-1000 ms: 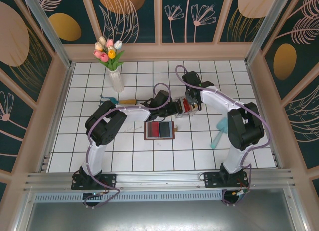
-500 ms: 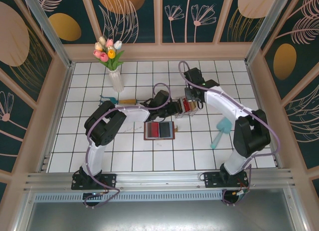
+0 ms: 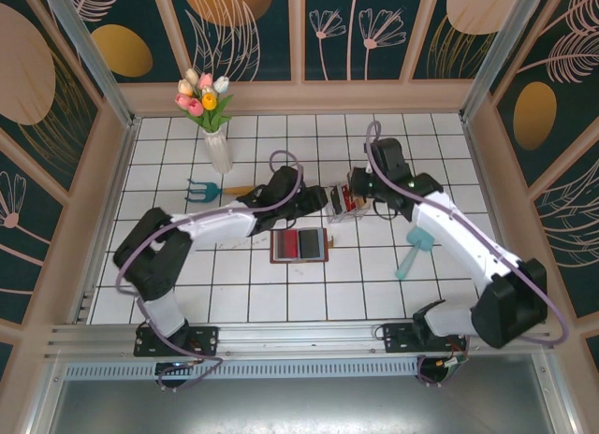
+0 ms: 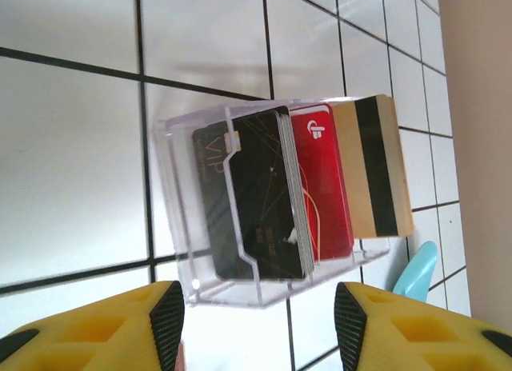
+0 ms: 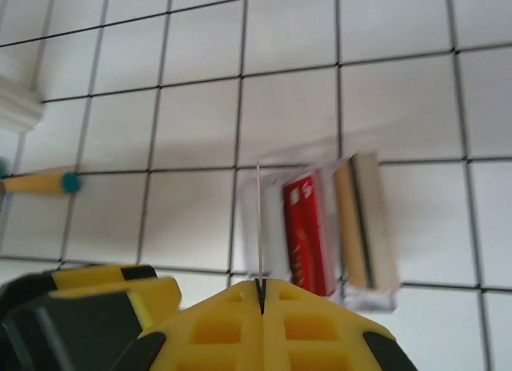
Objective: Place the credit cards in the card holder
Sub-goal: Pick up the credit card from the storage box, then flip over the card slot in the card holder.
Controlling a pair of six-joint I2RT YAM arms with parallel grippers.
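Over the clear rack (image 5: 372, 297), the right gripper (image 5: 262, 295) is pinching one thin card (image 5: 258, 219) tight between its fingers. The card is showing edge-on, so I cannot tell its colour. The left gripper (image 4: 258, 317) is hanging released, jaws wide apart, facing the rack, where a black card (image 4: 256, 195), a red card (image 4: 324, 179) and a tan card (image 4: 376, 163) are standing upright. The card holder (image 3: 273, 247) is lying open on the surface (image 3: 234, 294) just in front of the rack, already holding a red and a dark card. By my reading, the robot is pulling a card from the rack. Next it is going to need to carry that card to the holder, level it with a free slot and slide it in.
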